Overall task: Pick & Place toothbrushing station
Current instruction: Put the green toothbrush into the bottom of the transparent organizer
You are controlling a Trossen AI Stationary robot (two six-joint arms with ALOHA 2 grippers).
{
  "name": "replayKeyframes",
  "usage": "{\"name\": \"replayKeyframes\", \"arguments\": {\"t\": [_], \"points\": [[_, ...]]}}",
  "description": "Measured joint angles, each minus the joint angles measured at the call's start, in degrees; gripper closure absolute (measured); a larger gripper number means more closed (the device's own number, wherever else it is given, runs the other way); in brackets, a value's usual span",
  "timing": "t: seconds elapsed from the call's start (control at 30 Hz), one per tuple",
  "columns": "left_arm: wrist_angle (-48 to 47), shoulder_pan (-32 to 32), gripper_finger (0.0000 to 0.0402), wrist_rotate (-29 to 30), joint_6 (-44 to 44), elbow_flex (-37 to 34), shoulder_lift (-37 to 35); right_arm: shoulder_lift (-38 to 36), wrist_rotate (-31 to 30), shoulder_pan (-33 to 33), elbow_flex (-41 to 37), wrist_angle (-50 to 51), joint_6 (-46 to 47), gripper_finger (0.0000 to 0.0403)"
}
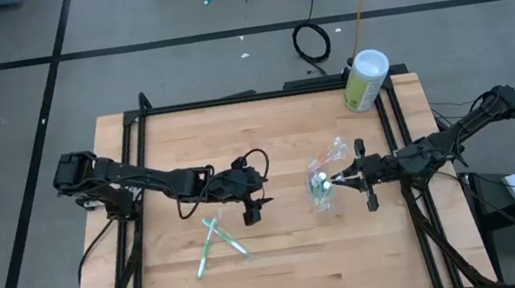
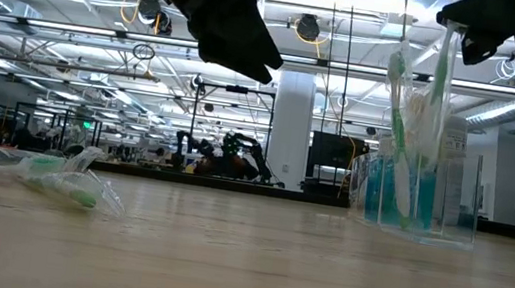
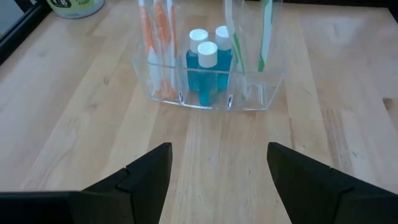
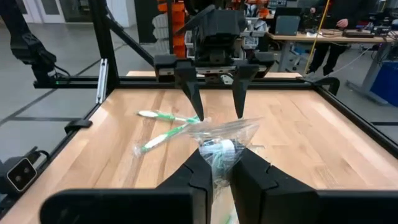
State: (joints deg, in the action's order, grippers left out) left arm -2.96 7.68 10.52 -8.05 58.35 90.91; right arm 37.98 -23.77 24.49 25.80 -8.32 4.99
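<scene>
A clear plastic holder [image 1: 322, 187] stands on the table right of centre. In the left wrist view [image 3: 208, 74] it holds orange and green toothbrushes and blue bottles with white caps. My right gripper [image 1: 336, 179] is over it, shut on a wrapped green-and-white toothbrush [image 4: 219, 149]. Two more wrapped green-and-white toothbrushes [image 1: 217, 241] lie crossed on the table at centre left. My left gripper [image 1: 254, 210] is open and empty just to their right, above the table, facing the holder. My right gripper pinches the upper end of the wrapped toothbrush [image 4: 217, 154], clear wrapper and all, between its two fingers. The fingers come from the table's right side, slanting down. In the low view the toothbrush [image 2: 438, 99] stands nearly upright below the gripper, its lower part inside the holder.
A pale-green canister with a white lid [image 1: 366, 79] stands at the table's far right corner. A dark metal frame [image 1: 261, 94] runs along the table's edges. Bare wood [image 1: 295, 270] lies along the near side.
</scene>
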Motion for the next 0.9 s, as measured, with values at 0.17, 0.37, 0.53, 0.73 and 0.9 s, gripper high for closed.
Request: {"name": "replayKeyframes", "arguments": {"t": [0.17, 0.37, 0.53, 0.73, 0.9], "points": [[0.0, 0.0, 0.0133, 0.0, 0.0, 0.0, 0.0, 1.7, 0.0, 0.0, 0.0, -0.5, 0.2, 0.0374], [0.1, 0.0, 0.0133, 0.0, 0.4, 0.0, 0.0, 6.8, -0.1, 0.0, 0.0, -0.5, 6.1, 0.0375], [0.8, 0.0, 0.0133, 0.0, 0.4, 0.0, 0.0, 11.4, -0.2, 0.0, 0.0, -2.4, 8.0, 0.0371], [1.2, 0.0, 0.0133, 0.0, 0.4, 0.0, 0.0, 15.7, -0.2, 0.0, 0.0, -7.4, 6.6, 0.0374], [1.3, 0.0, 0.0133, 0.0, 0.4, 0.0, 0.0, 17.6, -0.2, 0.0, 0.1, -8.0, 6.7, 0.0368]]}}
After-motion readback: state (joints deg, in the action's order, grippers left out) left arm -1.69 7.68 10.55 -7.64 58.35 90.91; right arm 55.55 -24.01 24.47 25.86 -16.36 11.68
